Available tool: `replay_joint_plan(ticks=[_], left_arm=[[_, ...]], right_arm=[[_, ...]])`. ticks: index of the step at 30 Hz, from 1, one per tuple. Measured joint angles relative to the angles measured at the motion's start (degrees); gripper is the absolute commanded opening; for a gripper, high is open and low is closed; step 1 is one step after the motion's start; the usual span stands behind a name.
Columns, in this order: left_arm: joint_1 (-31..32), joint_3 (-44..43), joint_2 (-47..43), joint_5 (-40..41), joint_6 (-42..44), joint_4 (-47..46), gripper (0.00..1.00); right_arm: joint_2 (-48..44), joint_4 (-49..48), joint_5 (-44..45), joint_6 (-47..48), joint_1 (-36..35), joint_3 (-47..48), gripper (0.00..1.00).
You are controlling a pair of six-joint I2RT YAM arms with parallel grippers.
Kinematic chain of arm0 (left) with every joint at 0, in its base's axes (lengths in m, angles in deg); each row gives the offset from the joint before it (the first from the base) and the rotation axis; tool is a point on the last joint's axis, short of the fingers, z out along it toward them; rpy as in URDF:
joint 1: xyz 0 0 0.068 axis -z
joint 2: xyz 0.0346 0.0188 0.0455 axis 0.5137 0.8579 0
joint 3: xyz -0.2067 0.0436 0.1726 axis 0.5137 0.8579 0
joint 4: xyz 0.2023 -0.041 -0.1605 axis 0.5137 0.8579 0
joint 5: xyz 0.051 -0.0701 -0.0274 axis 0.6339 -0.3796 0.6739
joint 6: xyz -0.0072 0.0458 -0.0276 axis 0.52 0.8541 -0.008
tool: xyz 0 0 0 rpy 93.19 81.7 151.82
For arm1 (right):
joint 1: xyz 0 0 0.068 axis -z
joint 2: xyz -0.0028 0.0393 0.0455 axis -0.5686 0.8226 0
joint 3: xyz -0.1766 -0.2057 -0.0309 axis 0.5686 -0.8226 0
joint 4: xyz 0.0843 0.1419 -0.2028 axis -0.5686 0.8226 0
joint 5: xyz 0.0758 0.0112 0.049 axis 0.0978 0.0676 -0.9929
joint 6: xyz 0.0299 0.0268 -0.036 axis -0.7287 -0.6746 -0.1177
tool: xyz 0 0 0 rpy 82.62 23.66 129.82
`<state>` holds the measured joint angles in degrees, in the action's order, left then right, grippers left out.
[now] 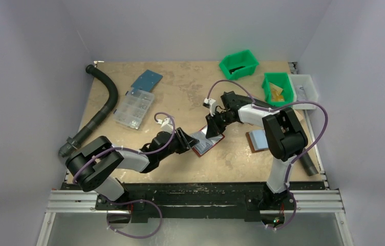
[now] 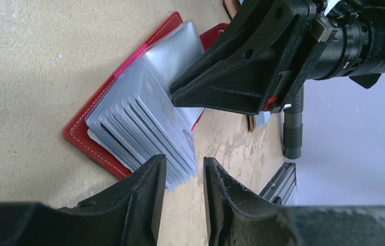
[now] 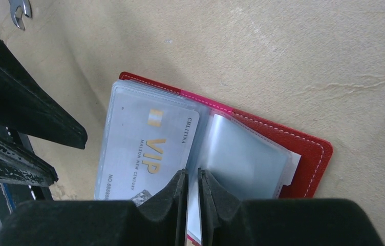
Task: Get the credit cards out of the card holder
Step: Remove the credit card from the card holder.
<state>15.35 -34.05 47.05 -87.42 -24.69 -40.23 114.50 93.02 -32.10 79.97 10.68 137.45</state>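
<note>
Two grippers meet over the card holder (image 1: 207, 145), which lies spread open, red cover down, near the middle of the table (image 1: 180, 92). The right gripper (image 3: 192, 175) pinches a thin pale sheet (image 3: 193, 215) standing up at the fold; card or pocket, I cannot tell. The left gripper (image 2: 183, 163) is slightly spread and empty at the edge of the fanned pockets (image 2: 144, 118). A credit card (image 3: 149, 154) marked VIP sits in the top pocket.

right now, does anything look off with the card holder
Card holder lies open with its sleeves fanned up, not flat; one sleeve bows upward. The right gripper pinches a thin sheet at the spine, card or sleeve unclear. Nothing spilled or torn.
</note>
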Motion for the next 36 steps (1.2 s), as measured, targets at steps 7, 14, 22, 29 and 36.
replay_joint_plan(ticks=[7,14,22,29,36], left_arm=[[0.00,-0.17,1.90,-0.09,-1.57,-2.34,0.36],[0.00,-0.17,3.96,-0.28,-3.56,-6.51,0.35],[0.00,-0.17,3.93,0.00,-4.39,-7.13,0.36],[0.00,-0.28,3.98,0.24,-4.96,-5.70,0.36],[0.00,-1.11,4.17,0.46,-5.86,-3.50,0.36]], right_arm=[[1.05,0.26,-0.13,-0.20,-0.02,0.59,0.18],[1.05,0.31,-0.11,-0.22,-0.02,0.59,0.18],[1.05,0.33,-0.09,-0.24,-0.02,0.61,0.18],[1.05,0.33,-0.09,-0.22,0.00,0.61,0.18],[1.27,0.55,-0.11,-0.26,0.00,0.85,0.18]])
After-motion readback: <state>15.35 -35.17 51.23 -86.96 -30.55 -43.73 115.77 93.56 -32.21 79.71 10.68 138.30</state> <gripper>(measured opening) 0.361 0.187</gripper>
